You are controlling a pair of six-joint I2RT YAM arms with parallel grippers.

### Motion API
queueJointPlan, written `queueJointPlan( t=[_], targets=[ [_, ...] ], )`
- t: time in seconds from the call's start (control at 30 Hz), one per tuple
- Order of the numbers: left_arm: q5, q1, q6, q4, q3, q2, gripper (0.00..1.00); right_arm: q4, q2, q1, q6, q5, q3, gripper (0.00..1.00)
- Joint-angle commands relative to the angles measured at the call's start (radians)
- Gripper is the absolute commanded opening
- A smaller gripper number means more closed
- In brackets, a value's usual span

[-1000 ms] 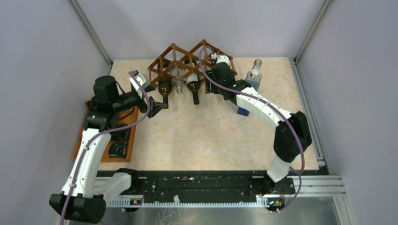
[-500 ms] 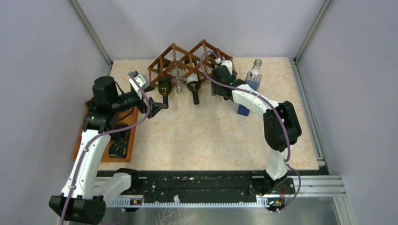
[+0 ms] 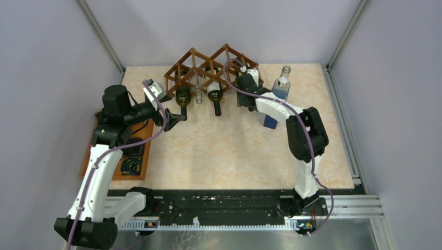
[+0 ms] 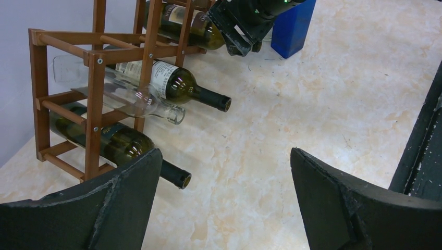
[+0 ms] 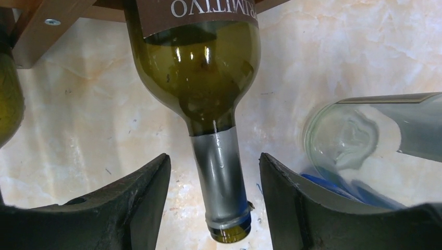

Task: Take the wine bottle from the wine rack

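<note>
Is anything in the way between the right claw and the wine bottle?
No. The bottle has its neck between the right gripper's open fingers, with a bare gap on each side. Nothing visible blocks it.

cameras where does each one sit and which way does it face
Top external: above and behind the robot, looking down on the table and rack; left arm and right arm both show.
Left wrist: on the left arm, looking along the rack's front; the open left gripper's two fingers frame it.
Right wrist: on the right arm, close on a green bottle whose neck lies between the open right gripper's fingers, untouched.
Shared: the left wrist view also catches that bottle and the right gripper.
</note>
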Motion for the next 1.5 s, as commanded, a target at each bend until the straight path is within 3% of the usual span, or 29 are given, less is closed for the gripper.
queueJointPlan(
  t=[0.0,0.23,0.73,1.27,1.47],
  targets=[
    [0.007,-0.004,0.008,-0.003,0.008,-0.017,0.99,0.056,0.027,-0.004,0.004,0.014,0.054,0.62],
    [0.01,-0.004,0.009,-0.005,0.009,-0.018,0.99,0.082,0.062,-0.012,-0.017,-0.009,0.062,0.55],
    [0.01,-0.004,0.016,-0.007,-0.003,-0.026,0.99,0.127,-0.023,-0.013,-0.019,-0.041,0.016,0.0],
    [0.017,-0.004,0.018,-0.004,-0.016,-0.034,0.99,0.168,-0.222,0.034,0.035,-0.041,-0.171,0.0],
    [0.024,-0.004,0.016,-0.001,-0.023,-0.035,0.99,0.171,-0.212,0.06,0.041,-0.034,-0.199,0.0]
  ],
)
